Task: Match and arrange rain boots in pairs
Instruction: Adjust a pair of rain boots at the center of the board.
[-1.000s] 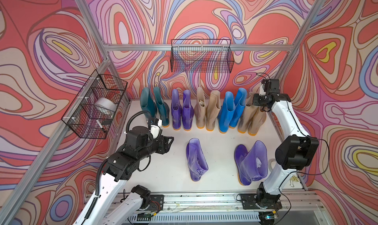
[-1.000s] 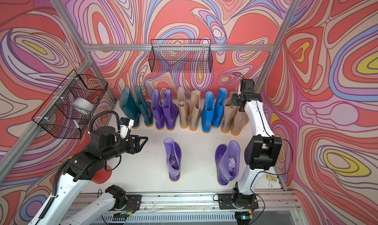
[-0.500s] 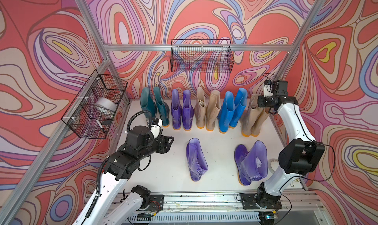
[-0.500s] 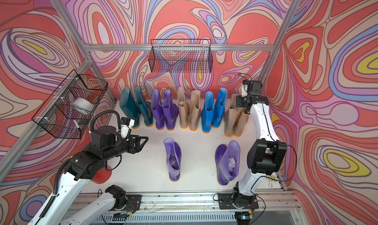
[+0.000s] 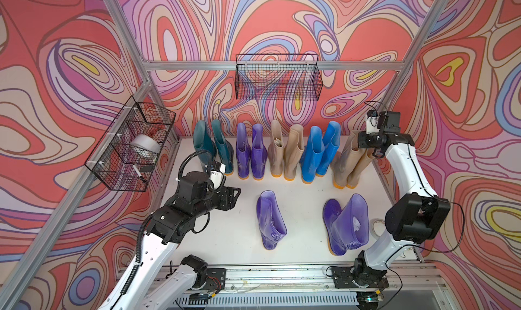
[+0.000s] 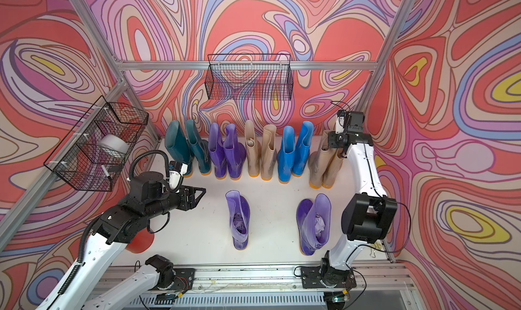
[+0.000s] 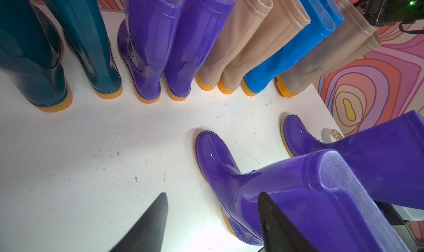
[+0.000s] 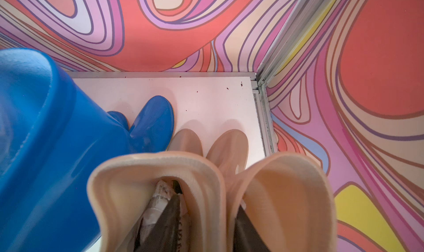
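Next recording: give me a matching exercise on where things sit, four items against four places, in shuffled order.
Items
1. glossy teal rubber boot pair
2. glossy bright blue rubber boot pair
3. two paper-stuffed purple rubber boots
4. white roll

Places
A. inside the black wire side basket
B. standing apart, in front of the back row
C. in the row, between two beige rubber boot pairs
D. row's end nearest that basket

Pairs: 1-D, 2-C, 3-B, 4-A.
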You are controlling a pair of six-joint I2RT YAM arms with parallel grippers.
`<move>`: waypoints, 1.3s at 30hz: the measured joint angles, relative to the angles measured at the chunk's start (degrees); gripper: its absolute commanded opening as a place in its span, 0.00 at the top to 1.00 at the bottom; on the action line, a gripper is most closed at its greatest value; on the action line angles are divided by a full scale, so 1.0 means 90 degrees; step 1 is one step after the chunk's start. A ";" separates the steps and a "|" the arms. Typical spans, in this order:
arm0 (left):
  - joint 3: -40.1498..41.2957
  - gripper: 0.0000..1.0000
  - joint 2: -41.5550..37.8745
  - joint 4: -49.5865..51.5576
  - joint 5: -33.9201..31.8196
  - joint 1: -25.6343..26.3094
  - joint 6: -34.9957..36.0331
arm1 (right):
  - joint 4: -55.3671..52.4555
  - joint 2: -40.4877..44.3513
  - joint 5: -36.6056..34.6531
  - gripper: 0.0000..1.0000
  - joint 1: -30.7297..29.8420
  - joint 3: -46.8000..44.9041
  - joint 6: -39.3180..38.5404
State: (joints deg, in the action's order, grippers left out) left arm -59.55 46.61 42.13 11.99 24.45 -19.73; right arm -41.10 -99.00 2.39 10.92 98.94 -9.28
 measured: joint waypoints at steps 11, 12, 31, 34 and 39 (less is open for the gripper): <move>-0.0002 0.35 -0.0002 0.0005 -0.0012 0.0000 0.0002 | -0.0029 0.0085 0.0002 0.42 0.0000 0.0056 0.0427; -0.0005 0.35 -0.0002 0.0005 -0.0027 0.0000 0.0002 | -0.0041 0.0092 0.0000 0.40 0.0000 0.0087 0.0474; -0.0170 0.34 -0.0015 0.0119 -0.0296 0.0000 0.0063 | -0.0736 0.0967 0.0636 0.33 -0.0090 0.0719 0.1100; -0.0267 0.34 -0.0019 0.0177 -0.0427 0.0000 0.0080 | -0.1217 0.1372 0.0765 0.33 -0.0491 0.0833 0.1372; -0.0274 0.34 -0.0107 0.0250 -0.0515 0.0000 0.0080 | -0.2008 0.1916 0.0665 0.33 -0.2106 0.0855 0.1957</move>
State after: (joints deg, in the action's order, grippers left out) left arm -62.02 45.65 44.38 7.35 24.45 -19.00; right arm -59.18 -81.76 8.38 -8.03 106.63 8.34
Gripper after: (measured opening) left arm 0.658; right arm 0.666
